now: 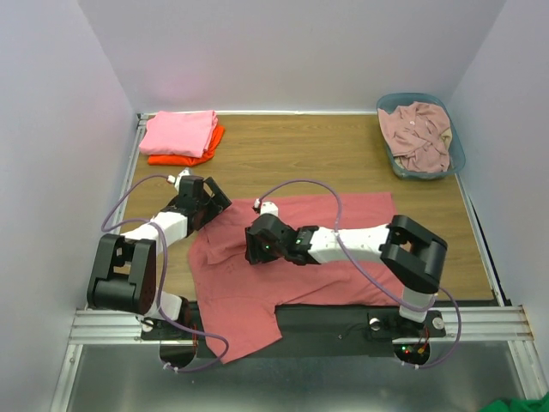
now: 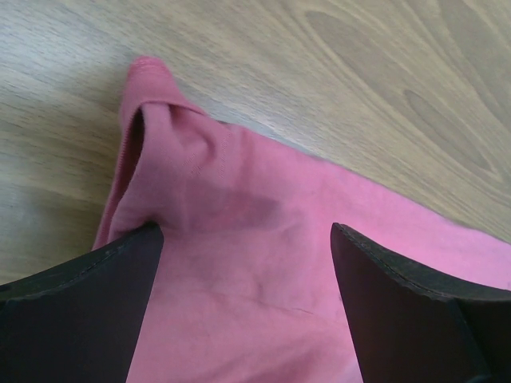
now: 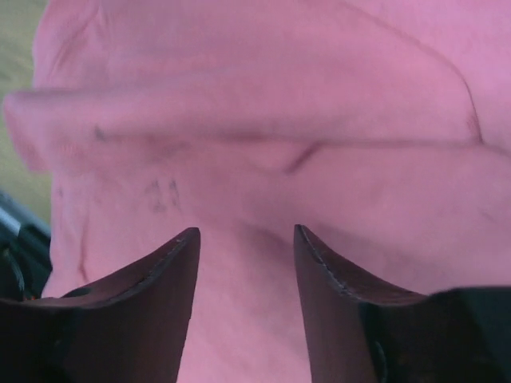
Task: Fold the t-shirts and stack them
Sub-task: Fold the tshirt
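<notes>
Pink tee (image 1: 178,131) on orange tee (image 1: 184,158) folded at far-left counter (image 1: 300,154) corner, coral tee (image 1: 232,300) unfolded at near edge w/ both jaws spread over it, pale tee (image 1: 418,133) in basket (image 1: 426,176).

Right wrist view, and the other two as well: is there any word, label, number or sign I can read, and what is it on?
On the coral-red t-shirt, right wrist view: faint dark marks, perhaps two digits, too blurred to read.
Everywhere else in the three views: no text, label or sign shows.
</notes>
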### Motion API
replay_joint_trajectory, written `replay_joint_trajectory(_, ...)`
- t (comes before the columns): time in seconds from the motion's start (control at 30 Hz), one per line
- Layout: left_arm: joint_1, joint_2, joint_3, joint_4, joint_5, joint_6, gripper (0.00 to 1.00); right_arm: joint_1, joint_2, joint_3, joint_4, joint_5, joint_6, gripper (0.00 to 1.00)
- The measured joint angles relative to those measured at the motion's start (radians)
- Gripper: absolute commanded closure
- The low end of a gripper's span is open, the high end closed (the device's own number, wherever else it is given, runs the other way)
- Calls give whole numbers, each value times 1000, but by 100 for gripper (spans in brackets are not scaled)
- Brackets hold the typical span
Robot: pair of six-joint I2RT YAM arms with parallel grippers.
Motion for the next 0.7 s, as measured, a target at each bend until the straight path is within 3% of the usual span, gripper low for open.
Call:
replay_joint_trajectory(0.23,27,41,-11,63,38,10,2,-2,133,89,14,46,19,58)
replay_joint_trajectory(0.7,44,55,-11,90,53,9,2,-2,183,143,10,130,48,66)
